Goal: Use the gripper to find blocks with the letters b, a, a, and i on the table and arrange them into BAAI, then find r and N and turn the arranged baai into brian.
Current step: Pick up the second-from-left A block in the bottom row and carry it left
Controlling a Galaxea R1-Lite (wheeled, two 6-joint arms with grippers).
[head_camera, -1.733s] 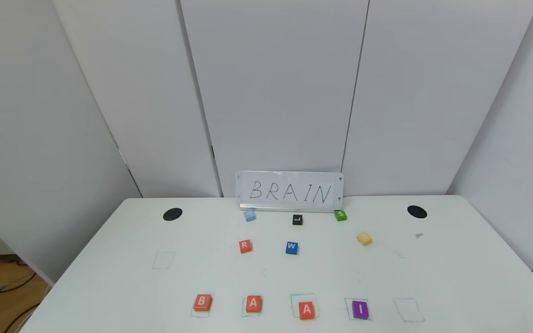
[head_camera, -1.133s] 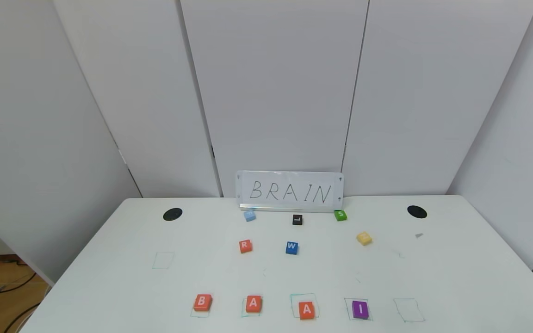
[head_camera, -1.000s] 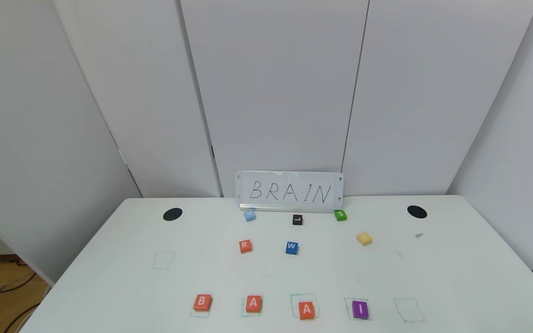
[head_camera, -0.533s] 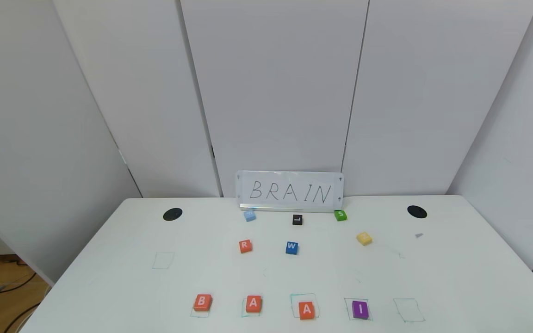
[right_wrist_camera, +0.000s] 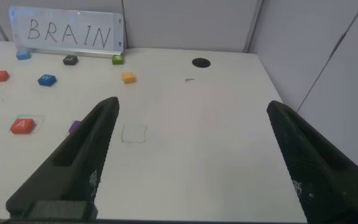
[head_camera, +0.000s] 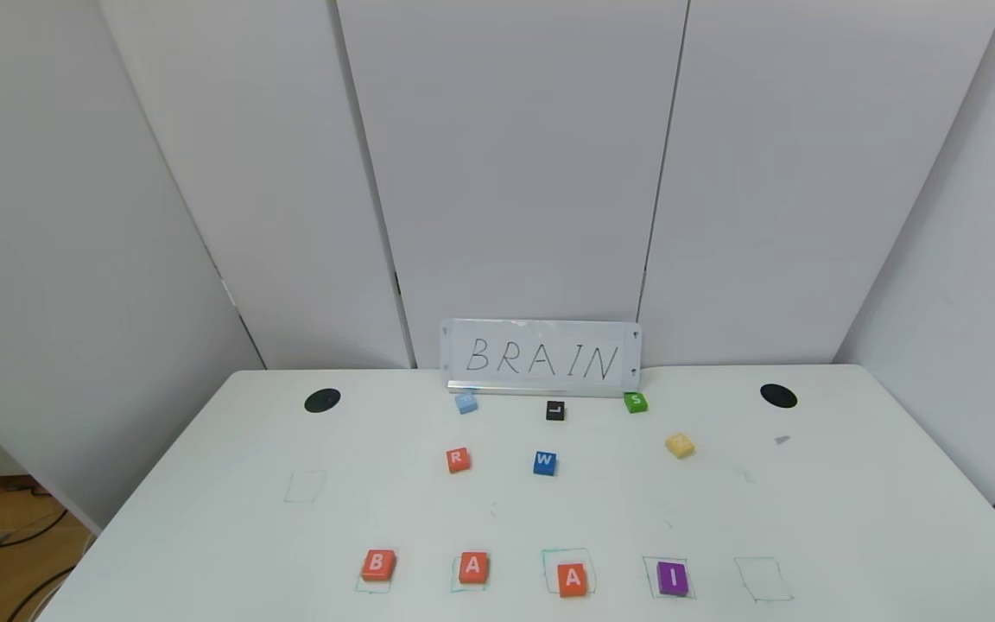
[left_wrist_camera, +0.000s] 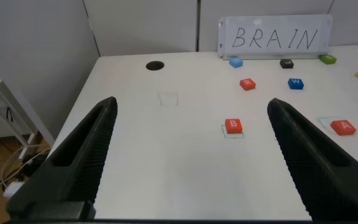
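Note:
Four blocks lie in a row near the table's (head_camera: 204,536) front edge: orange-red B (head_camera: 377,565), A (head_camera: 472,568), A (head_camera: 573,578) and purple I (head_camera: 672,577), each on a drawn green square. The orange-red r (head_camera: 458,460) lies farther back, left of centre. The yellow N (head_camera: 679,445) lies back right. Neither arm shows in the head view. My left gripper (left_wrist_camera: 191,104) hangs open and empty, held back off the table's left front, with B (left_wrist_camera: 233,126) beyond it. Off the right front, my right gripper (right_wrist_camera: 192,106) also stands open and empty.
A BRAIN sign (head_camera: 541,358) stands at the table's back edge. In front of it lie a pale blue block (head_camera: 465,402), black L (head_camera: 555,410), green S (head_camera: 635,402) and blue W (head_camera: 544,463). An unfilled green square (head_camera: 763,579) sits right of I, another (head_camera: 305,486) at the left.

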